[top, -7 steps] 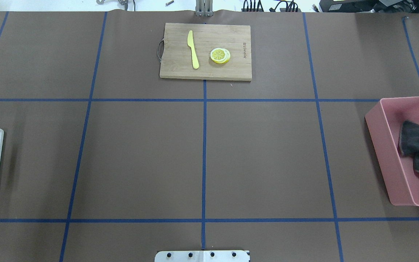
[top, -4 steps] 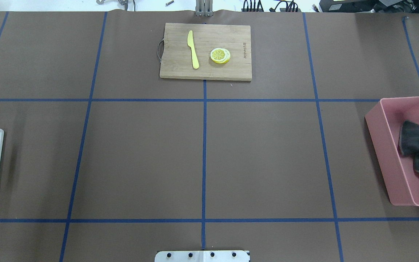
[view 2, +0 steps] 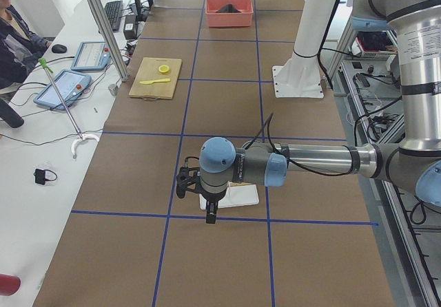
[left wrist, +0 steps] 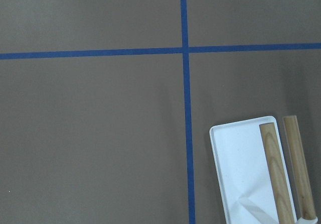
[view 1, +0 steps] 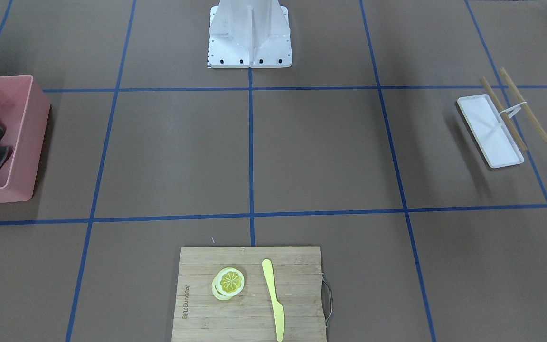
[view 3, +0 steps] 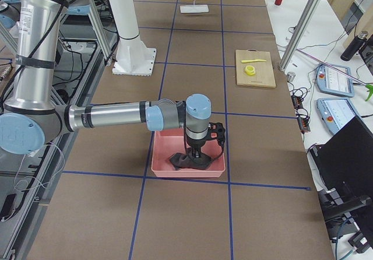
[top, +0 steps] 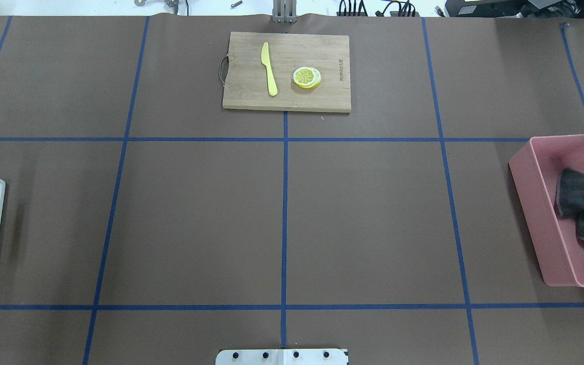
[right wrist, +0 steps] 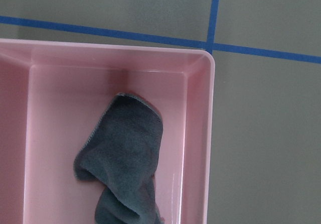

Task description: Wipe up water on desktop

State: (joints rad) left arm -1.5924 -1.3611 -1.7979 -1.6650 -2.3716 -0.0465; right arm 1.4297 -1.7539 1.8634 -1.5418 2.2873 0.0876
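While I look down from overhead, the desktop (top: 373, 218) fills nearly the whole view: a flat, matte brown sheet running from the robot's base to the far edge, cut into big rectangles by thin blue tape lines (top: 285, 223). Its tone reads even across every panel I can see, dull with no glare.

At the far middle sits a bamboo cutting board (top: 286, 71) with a yellow knife (top: 268, 68) and stacked lemon slices (top: 306, 77) beside it, not touching.

On the robot's right, a pink bin (top: 535, 203) holds a crumpled dark grey cloth (top: 583, 208). The right gripper (view 3: 195, 152) hangs over that bin, fingers pointing down at the cloth; it shows only in the side view, so I cannot tell how its jaws stand, but they do not touch the fabric.

On the robot's left, a white tray (view 1: 489, 130) lies with two wooden sticks (view 1: 525, 104) alongside, one across its edge. The left gripper (view 2: 210, 214) points down just beside the tray, near a tape crossing; again, I cannot tell its jaw state.
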